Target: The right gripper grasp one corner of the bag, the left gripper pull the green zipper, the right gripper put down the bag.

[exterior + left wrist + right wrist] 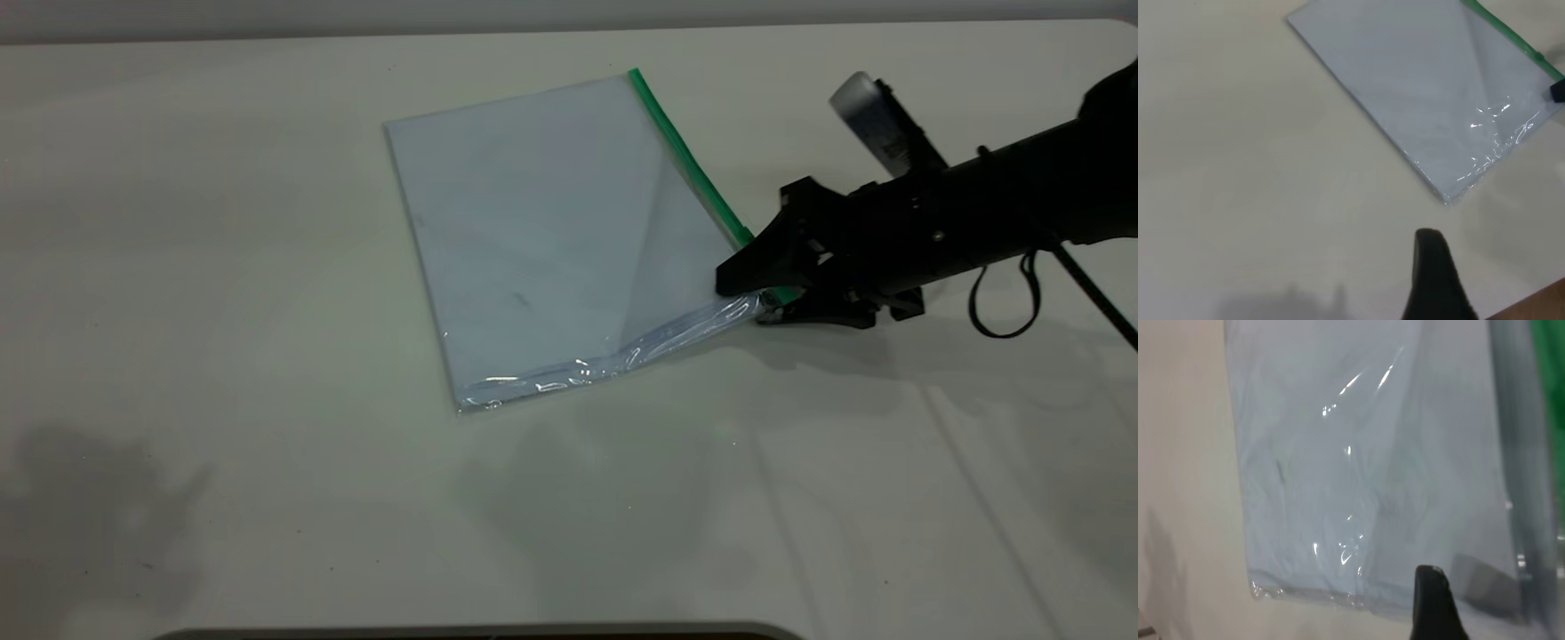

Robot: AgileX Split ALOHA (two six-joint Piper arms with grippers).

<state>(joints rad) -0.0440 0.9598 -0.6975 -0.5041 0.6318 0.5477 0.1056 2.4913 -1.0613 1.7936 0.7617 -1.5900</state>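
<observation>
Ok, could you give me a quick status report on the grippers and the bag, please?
Right gripper at the corner of the bag, jaws astride it. Left gripper off the bag, over bare table. Green zipper has one end at the right jaws, partly covered by them.

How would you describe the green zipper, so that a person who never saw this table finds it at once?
On the pale table lies one flat clear bag. The green zipper is the thin bright strip along the bag's edge nearest the right hand. No other edge is coloured.
</observation>
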